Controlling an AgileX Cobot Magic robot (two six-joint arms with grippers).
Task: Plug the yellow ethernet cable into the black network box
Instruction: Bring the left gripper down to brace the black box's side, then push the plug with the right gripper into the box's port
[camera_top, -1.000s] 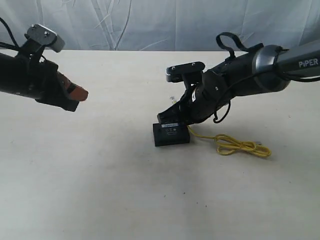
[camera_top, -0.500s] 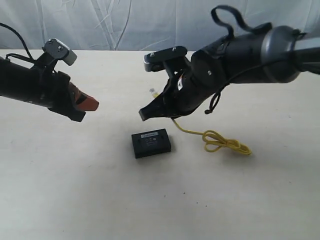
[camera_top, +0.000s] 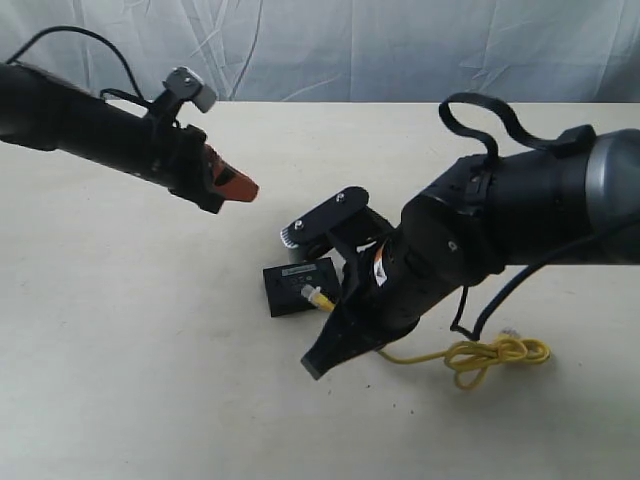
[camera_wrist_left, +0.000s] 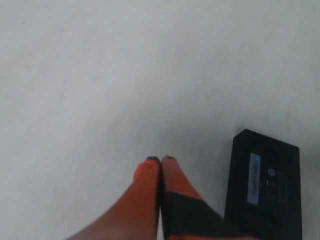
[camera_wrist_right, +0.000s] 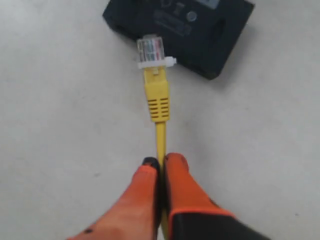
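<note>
The black network box (camera_top: 296, 286) lies flat on the table, pale label up; it also shows as the box (camera_wrist_right: 187, 22) in the right wrist view and the box (camera_wrist_left: 265, 185) in the left wrist view. My right gripper (camera_wrist_right: 160, 161) is shut on the yellow ethernet cable (camera_wrist_right: 156, 95) just behind its boot. The clear plug (camera_wrist_right: 151, 50) points at the box's side, at or just short of it. The cable's loose coil (camera_top: 497, 354) trails on the table. My left gripper (camera_wrist_left: 160, 160) is shut and holds nothing, hovering off to the box's left (camera_top: 240, 187).
The bulky right arm (camera_top: 470, 250) hangs low over the table beside the box and hides part of the cable. A pale curtain (camera_top: 400, 50) closes off the back edge of the table.
The right arm swung toward the front, carrying the cable, so the plug now faces the box. The coil was dragged along. The left arm reached right, toward the middle.
</note>
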